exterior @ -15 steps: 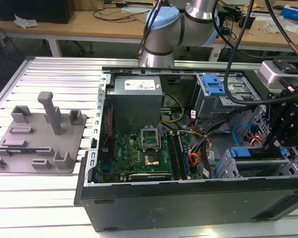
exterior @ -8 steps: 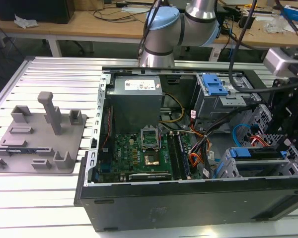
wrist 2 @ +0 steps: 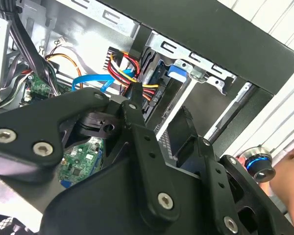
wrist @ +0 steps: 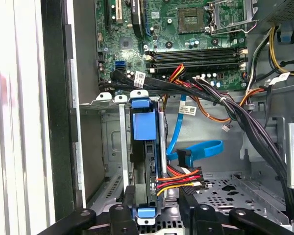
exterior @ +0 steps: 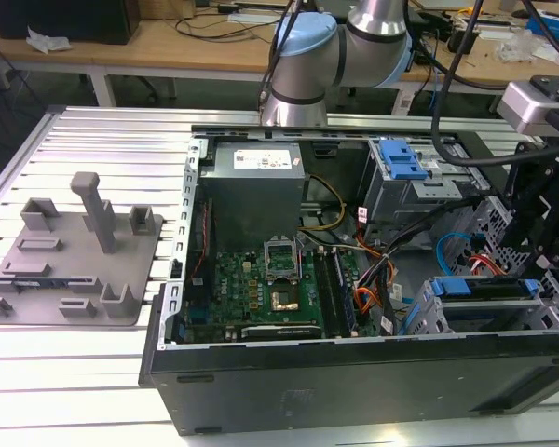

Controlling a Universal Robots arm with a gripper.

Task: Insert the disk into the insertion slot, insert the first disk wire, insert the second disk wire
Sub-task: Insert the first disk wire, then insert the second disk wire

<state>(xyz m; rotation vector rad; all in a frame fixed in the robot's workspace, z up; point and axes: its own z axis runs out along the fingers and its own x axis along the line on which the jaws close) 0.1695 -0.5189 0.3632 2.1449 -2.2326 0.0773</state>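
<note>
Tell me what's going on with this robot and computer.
A Universal Robots arm reaches into an open black computer case. The flat silver-grey hard drive in its bright blue plastic carrier sits in the low grey perforated metal drive cage. A red, yellow and black wire bundle reaches the drive's edge, a flat blue cable beside it; how firmly either is plugged is unclear. The gripper hangs over the drive, jaws apart.

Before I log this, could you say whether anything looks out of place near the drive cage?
Nothing stands out: the disk sits straight in the insertion slot, and the blue cable loops beside it.
</note>
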